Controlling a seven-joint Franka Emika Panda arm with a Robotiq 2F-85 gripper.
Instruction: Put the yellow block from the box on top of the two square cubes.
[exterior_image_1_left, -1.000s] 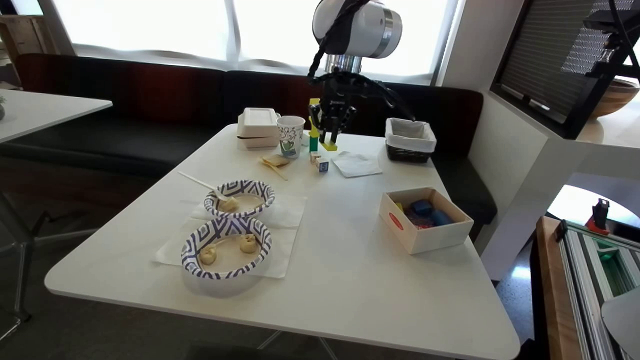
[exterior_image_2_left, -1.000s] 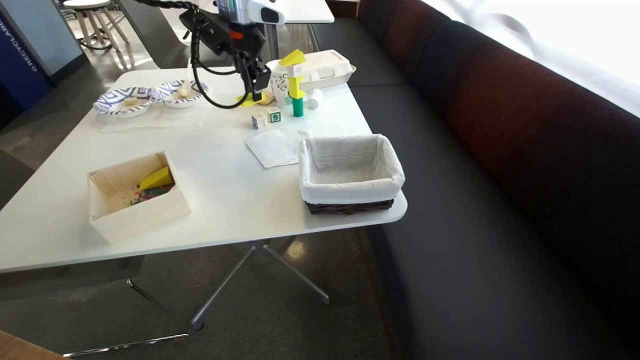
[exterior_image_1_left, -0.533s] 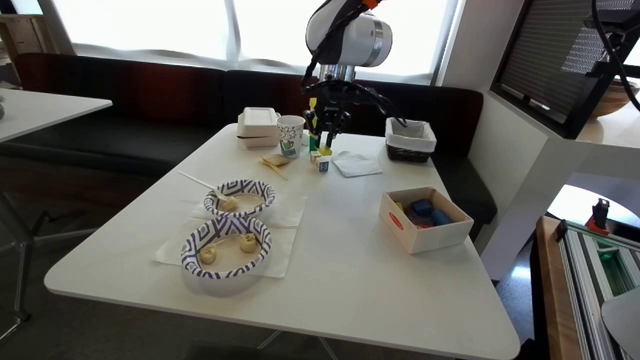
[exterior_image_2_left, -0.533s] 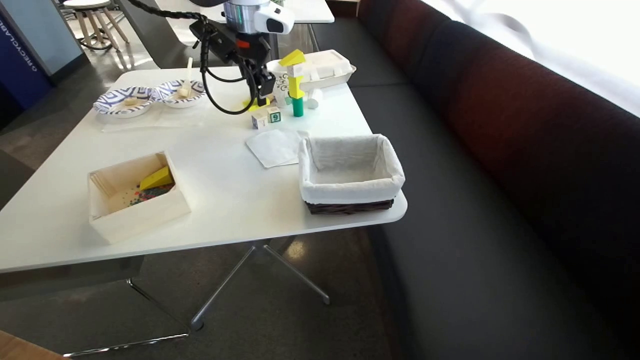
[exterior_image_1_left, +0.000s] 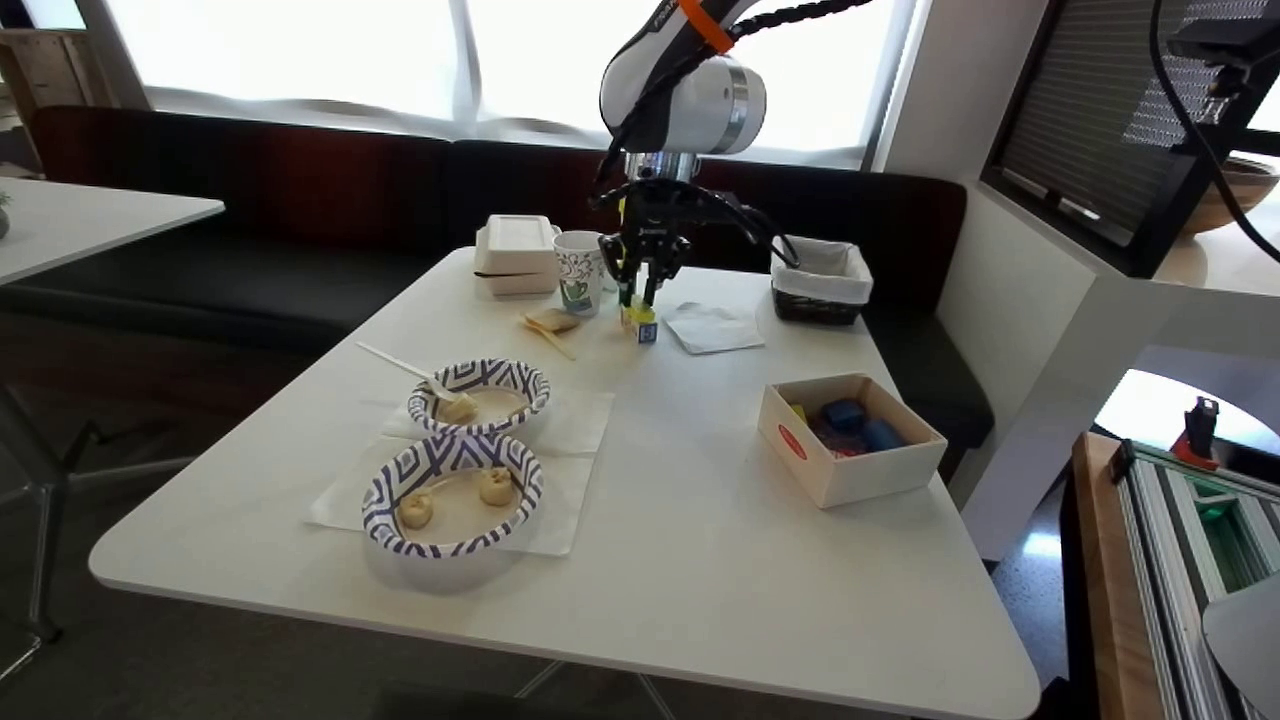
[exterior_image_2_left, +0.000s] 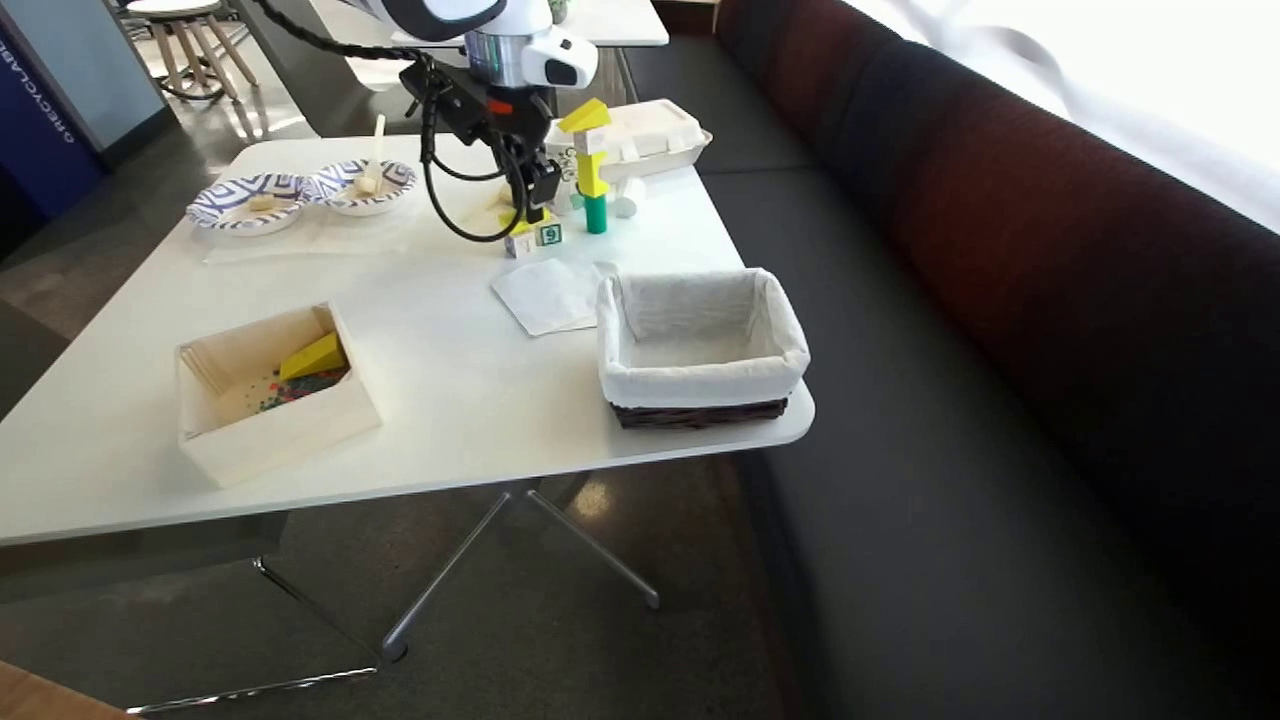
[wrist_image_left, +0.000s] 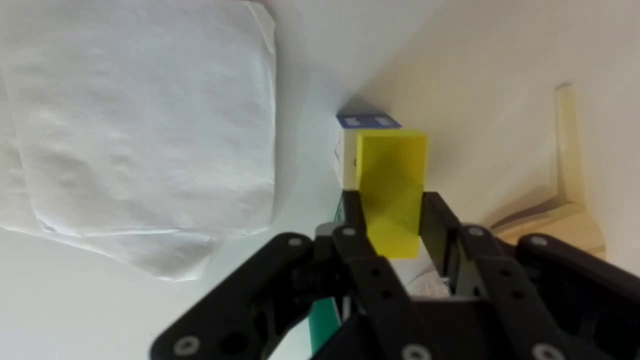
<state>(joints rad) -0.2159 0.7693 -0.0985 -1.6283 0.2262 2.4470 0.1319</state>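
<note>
Placement is the step in hand, we judge: the end effector (wrist_image_left: 391, 209) grips the yellow block (wrist_image_left: 392, 180) by its sides, parted no wider than that, above the two cubes (exterior_image_2_left: 550, 235) on the table (exterior_image_1_left: 700, 560) — touching or just apart, we cannot tell. Next, we would center it over both, lower gently — then release.

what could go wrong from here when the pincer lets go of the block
In the wrist view the block looks shifted to the right over the blue-faced cube, so it might tip when released. The tower stands close by the pincer, which could knock it while backing away.
</note>
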